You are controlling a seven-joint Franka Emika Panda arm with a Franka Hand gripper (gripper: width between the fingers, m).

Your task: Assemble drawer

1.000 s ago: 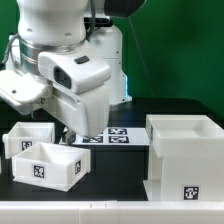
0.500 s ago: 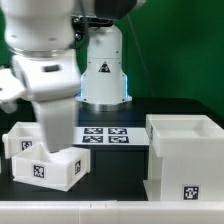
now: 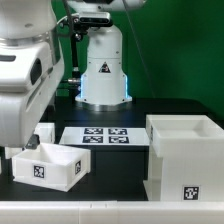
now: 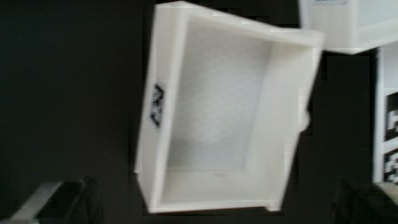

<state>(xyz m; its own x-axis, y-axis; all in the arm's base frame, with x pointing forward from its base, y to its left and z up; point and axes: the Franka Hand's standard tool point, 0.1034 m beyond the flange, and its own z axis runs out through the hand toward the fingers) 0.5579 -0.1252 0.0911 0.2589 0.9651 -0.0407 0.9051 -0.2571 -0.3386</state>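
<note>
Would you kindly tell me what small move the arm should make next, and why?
Probably descend a little over the white drawer box, lining up on one side wall; the wrist view shows it open, empty and below the camera.

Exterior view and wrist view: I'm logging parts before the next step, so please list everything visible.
large open box: one, white, tagged, table at the exterior view's right.
small open box: one, white, tagged, near the exterior view's left.
further white part: one, only a corner shows in the wrist view; kind unclear.
marker board: one, white with black tags, mid table.
table: one, black, under everything.
robot base: one, white, behind the marker board.
arm: one, white, exterior view's left.
pincer: one, dark fingertip showing, open, over the small open box.
</note>
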